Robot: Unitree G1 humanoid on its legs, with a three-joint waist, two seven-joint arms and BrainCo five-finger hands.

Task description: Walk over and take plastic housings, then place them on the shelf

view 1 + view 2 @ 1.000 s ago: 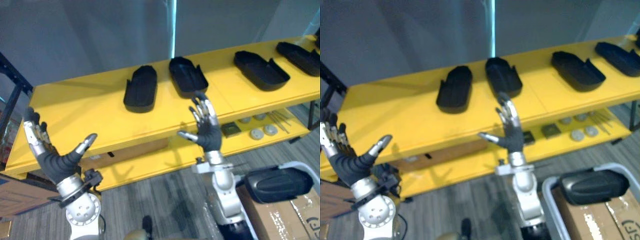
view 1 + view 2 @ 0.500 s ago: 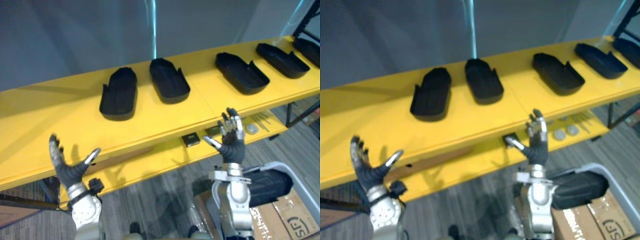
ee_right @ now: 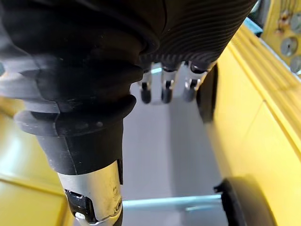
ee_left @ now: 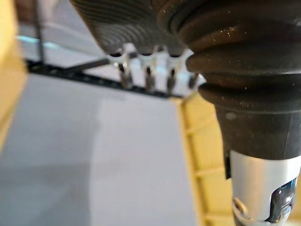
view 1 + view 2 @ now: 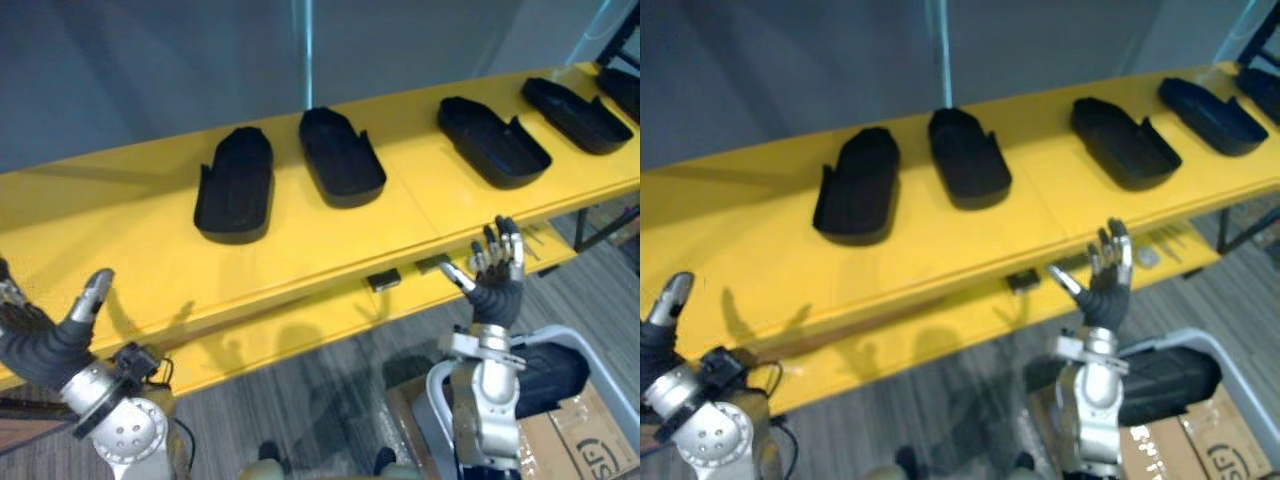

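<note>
Several black plastic housings lie in a row on the yellow shelf's top board: one left of middle, one beside it, one further right, another near the right end. My left hand is raised at the lower left, in front of the shelf edge, fingers spread and holding nothing. My right hand is raised at the lower right, below the shelf's front edge, open and empty. One more housing lies in a grey bin by my right arm.
The shelf's lower board carries small dark blocks and round metal parts. A cardboard box sits at the bottom right. A dark shelf post stands at the far right. Grey carpet lies below.
The view has shifted a little, so the shelf sits slightly lower and leftward. My left hand moved left and down toward the frame edge; my right hand shifted a little to the right.
</note>
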